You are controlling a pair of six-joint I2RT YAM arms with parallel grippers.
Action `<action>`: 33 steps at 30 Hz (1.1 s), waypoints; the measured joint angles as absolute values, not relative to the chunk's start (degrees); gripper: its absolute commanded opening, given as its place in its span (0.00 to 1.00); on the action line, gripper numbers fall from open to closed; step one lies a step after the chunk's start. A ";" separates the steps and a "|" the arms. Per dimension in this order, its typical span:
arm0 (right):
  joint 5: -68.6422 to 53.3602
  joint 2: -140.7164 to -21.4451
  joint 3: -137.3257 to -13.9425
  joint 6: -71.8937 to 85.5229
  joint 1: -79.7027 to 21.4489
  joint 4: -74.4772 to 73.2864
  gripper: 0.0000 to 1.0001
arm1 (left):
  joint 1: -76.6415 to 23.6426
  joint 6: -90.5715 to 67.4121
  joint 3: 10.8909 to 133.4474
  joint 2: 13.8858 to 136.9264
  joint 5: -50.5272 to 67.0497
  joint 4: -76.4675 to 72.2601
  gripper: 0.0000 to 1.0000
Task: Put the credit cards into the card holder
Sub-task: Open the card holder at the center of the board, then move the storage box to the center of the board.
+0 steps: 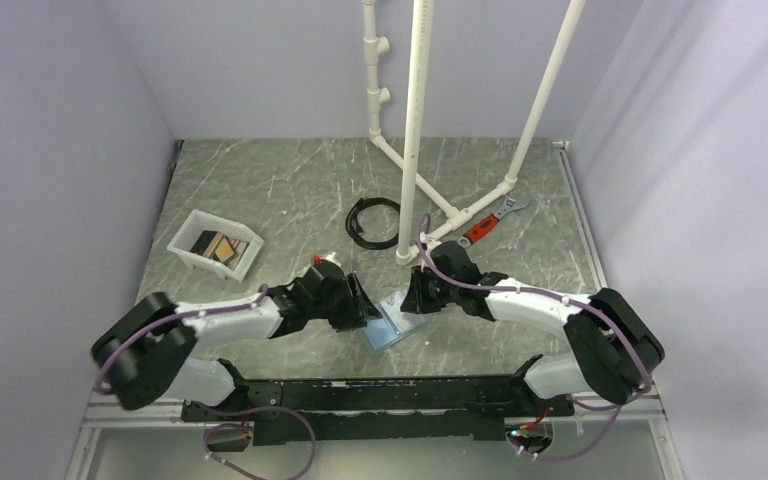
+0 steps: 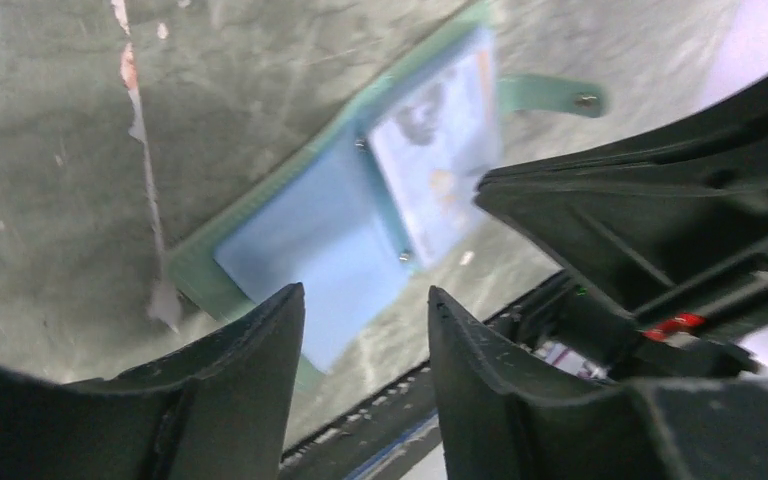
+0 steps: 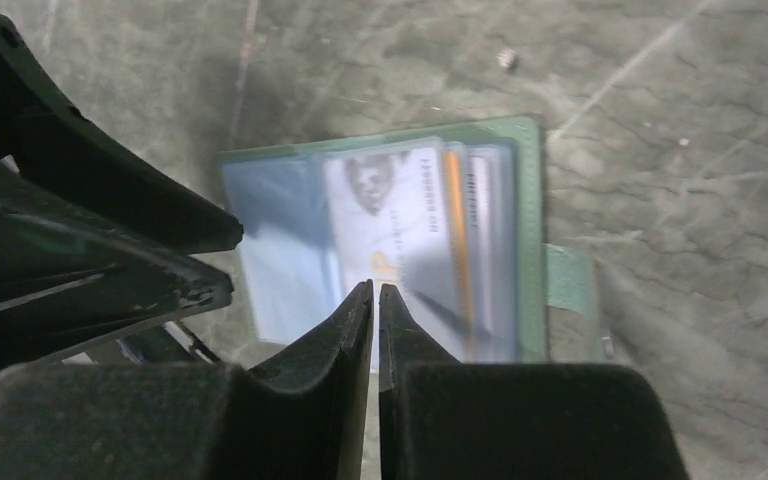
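Observation:
The card holder (image 1: 397, 326) lies open on the table between both arms, grey-green with light blue inner faces (image 2: 310, 235). Its clear sleeves hold cards, a pale one (image 3: 390, 215) on top and an orange edge (image 3: 457, 230) beside it. More credit cards (image 1: 217, 245), tan and dark, lie in the white tray. My left gripper (image 2: 365, 300) hovers open over the holder's blue half with nothing between its fingers. Just above the sleeved cards my right gripper (image 3: 375, 288) has its fingers almost together, only a thin slit between them, nothing visibly held.
A white tray (image 1: 188, 240) stands at the left. A black cable coil (image 1: 372, 220), a white pipe frame (image 1: 415, 130) and a red-handled wrench (image 1: 490, 222) lie behind the holder. The two grippers (image 1: 360, 300) (image 1: 416, 296) are close together.

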State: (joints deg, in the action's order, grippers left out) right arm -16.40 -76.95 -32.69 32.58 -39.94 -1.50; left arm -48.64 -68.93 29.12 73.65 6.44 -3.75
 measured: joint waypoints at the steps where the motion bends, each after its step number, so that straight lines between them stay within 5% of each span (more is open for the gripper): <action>1: -16.93 -77.67 -32.21 32.62 -39.27 -0.80 0.09 | -48.07 -68.07 29.50 76.93 8.05 -4.43 0.47; 8: -16.05 -78.39 -29.74 34.61 -38.17 1.34 0.07 | -46.19 -65.87 30.46 82.61 11.75 -6.50 0.50; 18: -10.28 -73.08 -28.40 35.46 -38.22 -3.27 0.10 | -39.79 -57.01 35.29 71.83 13.08 11.33 0.79; 23: -11.22 -69.60 -28.93 32.47 -38.17 -6.37 0.20 | -27.44 -42.76 50.48 65.87 15.27 28.71 0.94; 28: -14.70 -68.25 -31.24 29.61 -38.17 -6.11 0.22 | -11.66 -24.03 70.98 71.46 13.52 45.34 0.94; 33: -17.93 -68.12 -33.10 27.55 -38.17 -6.02 0.22 | -4.36 -13.28 75.81 81.41 1.85 51.42 0.90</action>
